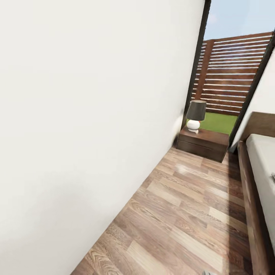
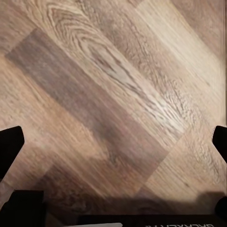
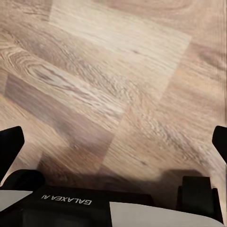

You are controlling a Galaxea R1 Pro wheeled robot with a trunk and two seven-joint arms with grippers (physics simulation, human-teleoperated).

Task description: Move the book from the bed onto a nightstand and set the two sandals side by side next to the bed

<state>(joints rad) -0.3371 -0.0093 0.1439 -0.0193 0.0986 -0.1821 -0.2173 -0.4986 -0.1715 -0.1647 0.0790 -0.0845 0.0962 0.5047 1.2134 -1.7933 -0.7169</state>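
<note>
A dark-brown nightstand [image 1: 203, 143] stands at the far end of the wood-plank floor, under a tall dark-framed window. At the head view's right edge runs the bed [image 1: 255, 198], with its dark wooden base and light-grey mattress. A small grey sliver at the mattress's cut-off edge is too little to name. The sandals are out of view. My left gripper [image 2: 113, 142] is open over bare floor, its dark fingertips [image 2: 9, 146] far apart. My right gripper [image 3: 113, 142] is open too, above bare planks, with nothing between its fingers [image 3: 10, 144].
A white wall [image 1: 84, 114] fills the left and runs close alongside. A lamp [image 1: 195, 114] with a dark shade and white base stands on the nightstand. A strip of floor [image 1: 183, 214] lies between wall and bed. Outside the window are grass and a slatted fence.
</note>
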